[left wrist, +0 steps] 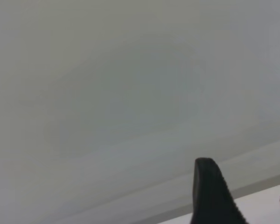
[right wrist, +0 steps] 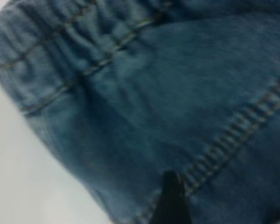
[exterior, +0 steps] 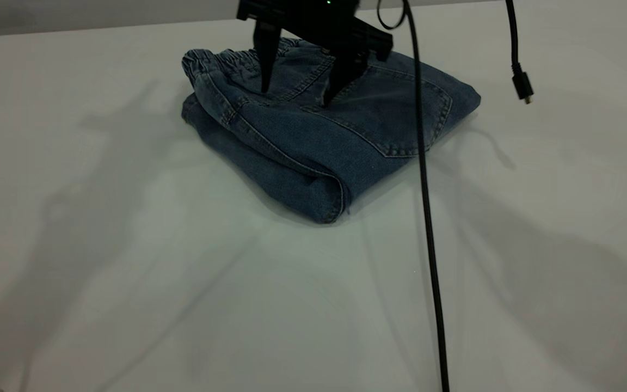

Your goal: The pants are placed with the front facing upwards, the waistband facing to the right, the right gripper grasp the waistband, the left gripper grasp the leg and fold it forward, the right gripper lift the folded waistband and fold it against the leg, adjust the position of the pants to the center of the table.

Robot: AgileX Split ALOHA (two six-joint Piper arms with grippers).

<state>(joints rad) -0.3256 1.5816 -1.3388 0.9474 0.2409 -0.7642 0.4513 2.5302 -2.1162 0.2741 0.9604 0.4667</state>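
Denim pants, folded, lie on the white table toward its far edge, waistband at exterior-view left. Directly above, the right gripper points down, fingers spread, tips on the fabric, gripping nothing.

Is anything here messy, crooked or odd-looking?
Mostly tidy. The pants lie folded in a compact stack, but toward the far edge of the table, not centred. An open gripper rests its fingertips on top, and a loose black cable dangles in front.
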